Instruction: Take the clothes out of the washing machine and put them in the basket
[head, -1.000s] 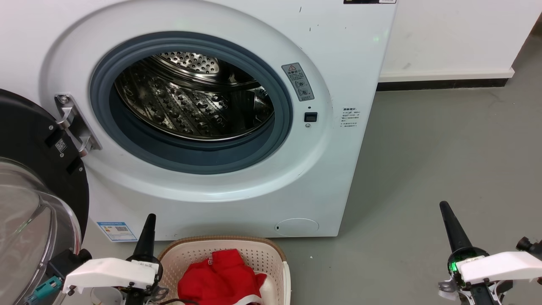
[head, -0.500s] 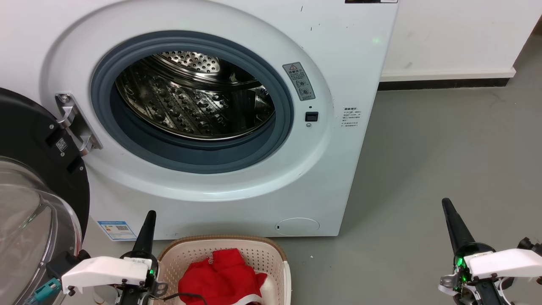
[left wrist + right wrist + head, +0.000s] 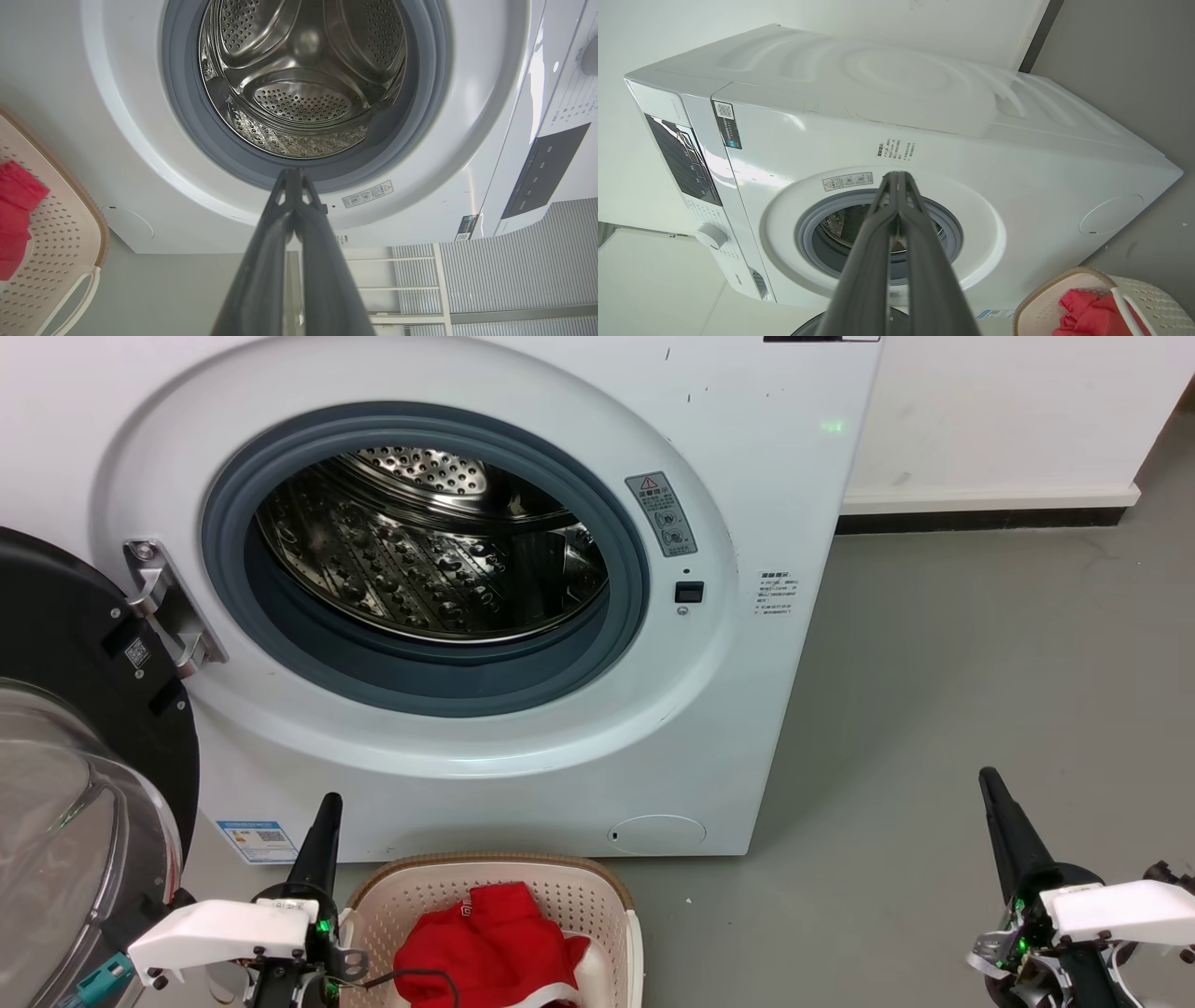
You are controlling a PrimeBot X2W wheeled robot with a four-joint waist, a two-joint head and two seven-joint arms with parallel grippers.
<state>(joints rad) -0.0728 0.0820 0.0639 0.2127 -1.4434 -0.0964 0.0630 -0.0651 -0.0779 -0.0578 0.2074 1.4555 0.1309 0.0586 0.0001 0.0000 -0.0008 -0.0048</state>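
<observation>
While the left gripper (image 3: 329,803) and right gripper (image 3: 988,779) sit closed, empty, one basket (image 3: 581,899) just right of the left holds one red clothes (image 3: 485,947) heap; one washing machine (image 3: 747,476) ahead.

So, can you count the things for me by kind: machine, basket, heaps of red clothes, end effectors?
washing machine: 1
basket: 1
heap of red clothes, in the basket: 1
end effectors: 2, left end effector and right end effector
Total: 5

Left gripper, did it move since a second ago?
Yes, a little. The left gripper slid left, toward the blue label on the washing machine and away from the basket.
</observation>
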